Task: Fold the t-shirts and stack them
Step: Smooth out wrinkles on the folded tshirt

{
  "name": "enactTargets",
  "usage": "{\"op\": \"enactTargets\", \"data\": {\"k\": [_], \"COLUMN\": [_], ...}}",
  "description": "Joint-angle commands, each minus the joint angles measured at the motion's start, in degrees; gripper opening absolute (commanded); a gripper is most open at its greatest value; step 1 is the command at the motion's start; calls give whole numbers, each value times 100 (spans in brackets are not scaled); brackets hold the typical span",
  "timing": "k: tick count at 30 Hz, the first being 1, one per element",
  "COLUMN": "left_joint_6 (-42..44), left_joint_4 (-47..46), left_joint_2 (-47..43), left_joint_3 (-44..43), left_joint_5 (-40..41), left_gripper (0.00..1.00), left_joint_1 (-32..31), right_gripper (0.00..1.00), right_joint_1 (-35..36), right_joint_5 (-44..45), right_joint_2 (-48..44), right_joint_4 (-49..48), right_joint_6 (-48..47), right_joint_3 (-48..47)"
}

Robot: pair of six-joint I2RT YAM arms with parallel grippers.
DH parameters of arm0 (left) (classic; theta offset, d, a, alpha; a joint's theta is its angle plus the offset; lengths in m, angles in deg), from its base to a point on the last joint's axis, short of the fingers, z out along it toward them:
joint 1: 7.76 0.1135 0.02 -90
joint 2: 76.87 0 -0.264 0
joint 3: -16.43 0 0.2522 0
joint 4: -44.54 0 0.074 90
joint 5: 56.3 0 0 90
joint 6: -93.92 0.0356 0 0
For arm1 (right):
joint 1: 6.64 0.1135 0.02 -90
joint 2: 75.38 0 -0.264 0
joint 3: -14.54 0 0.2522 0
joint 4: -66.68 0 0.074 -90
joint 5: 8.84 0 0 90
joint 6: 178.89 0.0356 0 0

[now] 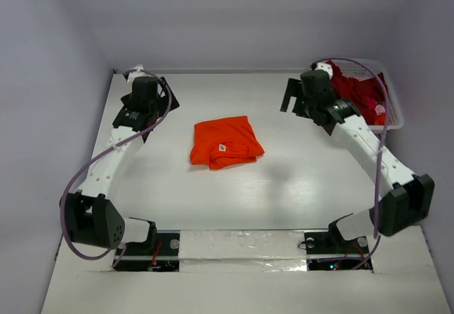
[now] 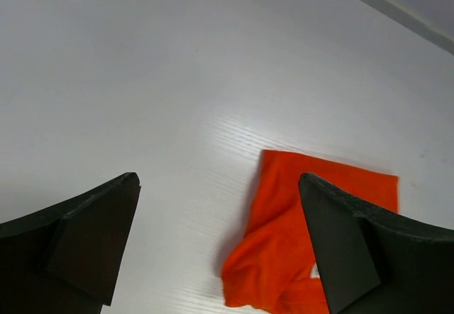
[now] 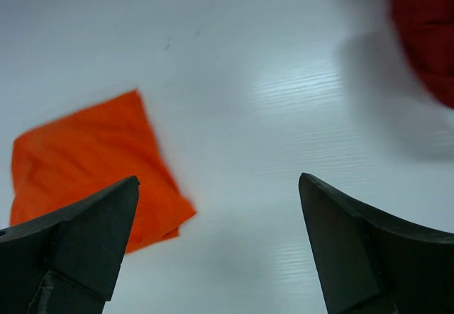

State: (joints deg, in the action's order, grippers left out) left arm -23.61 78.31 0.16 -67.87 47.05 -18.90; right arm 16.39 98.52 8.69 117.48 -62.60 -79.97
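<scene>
While the orange t-shirt lies between them, both jaws gape wide — holding nothing.

Orange t-shirt, plain and bright, bears a small white label; crimson t-shirt is plain dark red; basket is white lattice; table is white, faintly grained.

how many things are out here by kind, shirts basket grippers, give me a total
orange t-shirt: 1
red cloth heap in the basket: 1, pieces in it cannot be told apart
white basket: 1
grippers: 2, left gripper and right gripper, both open and empty
total: 5
</scene>
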Motion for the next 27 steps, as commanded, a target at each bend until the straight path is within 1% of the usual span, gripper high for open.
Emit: {"op": "enactTargets", "data": {"k": [1,2,3,4,5,6,7,9,10,11,12,13,14,15,16,18,19,21,22,23,24,25,27], "left_joint_6": [581,643,661,748,932,1142,1501,1854,2222,2391,2532,2603,2551,2533,2577,2603,2708,3137,3157,3114,3061,2991,2999], "left_joint_4": [-873,-998,-1138,-1583,-1875,-2209,-2638,-3045,-3586,-3870,-4178,-4755,-5039,-5355,-5985,-6656,-7347,-7887,-8151,-8206,-8319,-8651,-9057], "left_joint_2": [-627,-750,-864,-1127,-1251,-1348,-1436,-1446,-1498,-1542,-1577,-1638,-1665,-1674,-1683,-1657,-1578,-1446,-1306,-1253,-1183,-991,-700], "left_joint_3": [540,681,995,1190,1601,1788,1955,2412,2623,3034,3238,3449,3860,4055,4257,4740,4899,5215,5270,5331,5375,5428,5516], "left_joint_5": [870,1046,1230,1450,1443,1426,1478,1662,1863,1943,1961,1822,1743,1664,1584,1540,1322,1145,1188,1171,1075,830,758], "left_gripper": [93,99,99,99,99,99,99,99,99,99,99,99,99,99,99,99,99,99,99,99,99,99,99], "left_joint_1": [24,24,24,24,24,24,24,24,24,24,24,24,24,24,24,76,77,77,77,77,224,278,340], "right_gripper": [100,100,100,100,100,100,100,100,100,100,100,100,100,100,100,100,100,100,100,100,100,100,100], "right_joint_1": [-114,-114,-175,-263,-351,-491,-840,-1176,-1308,-1466,-1468,-1468,-1468,-1468,-1468,-1520,-1520,-1573,-1573,-1573,-1573,-1573,-1573], "right_joint_5": [1812,2119,2496,2508,2474,2439,2421,2299,2167,1861,1702,1474,1167,1077,1085,1085,1033,727,585,445,295,302,477], "right_joint_2": [-715,-760,-778,-778,-717,-673,-673,-1093,-1356,-1924,-2191,-2411,-2587,-2763,-2721,-2581,-2415,-2273,-2159,-2063,-1957,-1765,-1527], "right_joint_4": [-1054,-1302,-1609,-2212,-2410,-2481,-2682,-3435,-4815,-5594,-6359,-7994,-8715,-8983,-8890,-8941,-9064,-9248,-9458,-9574,-9670,-9785,-9978], "right_joint_6": [-594,-850,-1192,-1796,-1933,-1908,-1516,-1223,-1213,-1326,-1589,-2218,-2450,-2557,-2863,-2935,-2927,-2760,-2743,-2838,-2883,-2848,-2813], "right_joint_3": [463,594,761,1102,1192,1237,1411,2024,2524,3591,4132,4651,5439,5491,5482,5543,5570,5640,5736,5746,5755,5737,5755]}}
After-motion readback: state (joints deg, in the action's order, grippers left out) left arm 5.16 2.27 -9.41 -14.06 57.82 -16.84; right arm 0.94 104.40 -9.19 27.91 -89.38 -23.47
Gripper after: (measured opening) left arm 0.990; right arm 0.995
